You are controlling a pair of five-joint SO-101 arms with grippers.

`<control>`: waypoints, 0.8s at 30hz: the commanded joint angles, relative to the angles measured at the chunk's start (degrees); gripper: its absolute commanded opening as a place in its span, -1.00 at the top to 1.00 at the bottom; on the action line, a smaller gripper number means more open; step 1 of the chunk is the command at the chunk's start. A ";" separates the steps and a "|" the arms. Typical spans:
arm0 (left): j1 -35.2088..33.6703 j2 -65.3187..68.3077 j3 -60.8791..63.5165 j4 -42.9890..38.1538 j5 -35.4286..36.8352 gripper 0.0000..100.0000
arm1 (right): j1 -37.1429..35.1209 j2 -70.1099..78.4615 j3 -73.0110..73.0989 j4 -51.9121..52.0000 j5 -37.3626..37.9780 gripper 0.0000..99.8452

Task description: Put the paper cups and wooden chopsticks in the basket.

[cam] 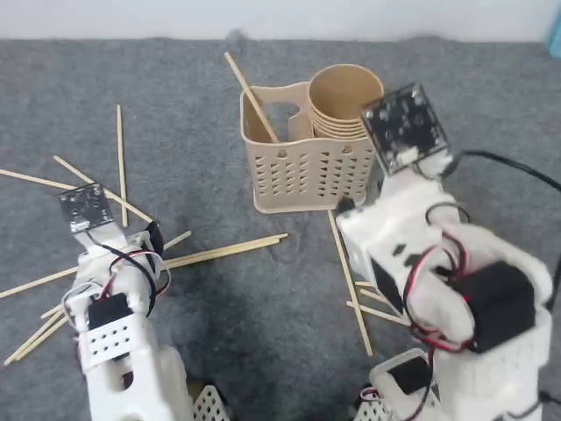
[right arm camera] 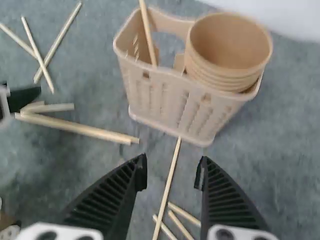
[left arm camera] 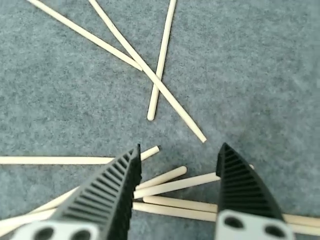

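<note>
The basket (cam: 302, 175) stands upright on the grey mat (cam: 202, 333), toward the far side of the table and in front of the right arm (cam: 421, 254). It has two compartments. A nested stack of paper cups (cam: 344, 96) sits in the compartment on the right arm's side, with the open mouths up. One leaning chopstick (cam: 250, 92) stands in the other compartment, and its upper end reaches out over the rim.

The other wooden chopsticks lie flat on the mat. A pair of chopsticks (cam: 228, 250) lies side by side between the basket and the left arm (cam: 114, 289). A single chopstick (cam: 351, 281) runs from the foot of the basket toward the base of the right arm, and some short ends show just beside that arm. Several scattered chopsticks (cam: 120, 149) lie around the left arm, some crossing each other.

The left gripper (left arm camera: 180, 147) is partly open and holds nothing. It hangs low over a small bundle of chopsticks (left arm camera: 175, 185) – their ends lie between the two fingers, but I cannot tell if the fingers touch the mat.

The right gripper (right arm camera: 172, 160) is open too, and empty. It hangs above the mat on the near side of the basket (right arm camera: 165, 105), and the single chopstick (right arm camera: 169, 185) passes below the gap between its fingers – not gripped.
</note>
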 commanded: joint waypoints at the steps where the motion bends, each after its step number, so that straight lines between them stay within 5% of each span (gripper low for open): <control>1: 0.44 -1.14 -0.13 -1.58 -0.53 0.54 | 2.77 -5.76 10.46 2.24 0.09 0.65; 10: 0.44 -1.14 -0.13 -1.32 -0.53 0.54 | 3.21 -19.82 39.65 1.45 6.68 0.65; 24: 0.44 -1.14 -0.13 -1.23 -0.35 0.54 | 5.67 -6.99 43.16 -8.48 13.98 0.65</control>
